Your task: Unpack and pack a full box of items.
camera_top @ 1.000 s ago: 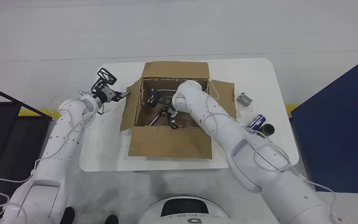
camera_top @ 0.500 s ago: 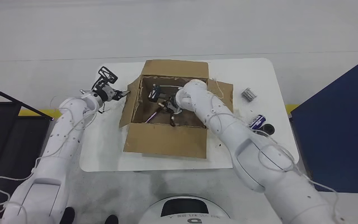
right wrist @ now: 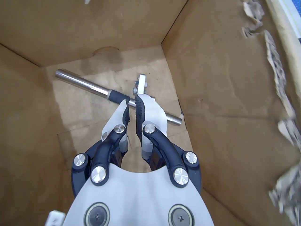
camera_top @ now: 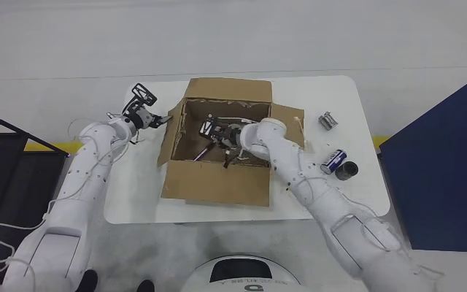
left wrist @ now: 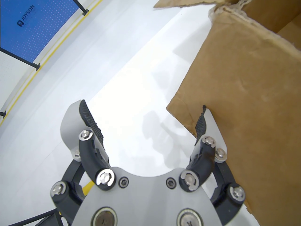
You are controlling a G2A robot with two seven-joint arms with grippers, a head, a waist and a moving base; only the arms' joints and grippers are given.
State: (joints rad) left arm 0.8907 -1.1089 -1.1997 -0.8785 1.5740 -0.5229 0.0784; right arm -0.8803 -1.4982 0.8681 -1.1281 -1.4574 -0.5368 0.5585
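Observation:
The open cardboard box (camera_top: 219, 186) stands in the middle of the white table. My right gripper (camera_top: 211, 131) is down inside it, and in the right wrist view the right gripper (right wrist: 132, 99) is shut, its tips just above a metal rod (right wrist: 82, 83) with a black grip that lies on the box floor. A small white metal piece (right wrist: 141, 81) sits just beyond the tips. My left gripper (camera_top: 149, 117) is at the box's left flap. In the left wrist view the left gripper (left wrist: 142, 105) is open, one finger against the flap's (left wrist: 247, 83) corner.
On the table right of the box lie a small metal part (camera_top: 326, 120), a blue-and-white cylinder (camera_top: 333, 160) and a black cylinder (camera_top: 348, 170). Torn paper edges line the box rim (right wrist: 275, 57). The table's left part (camera_top: 135, 182) is bare.
My right arm's elbow has swung right and lower while its gripper stays in the box. The left gripper has edged closer to the left flap.

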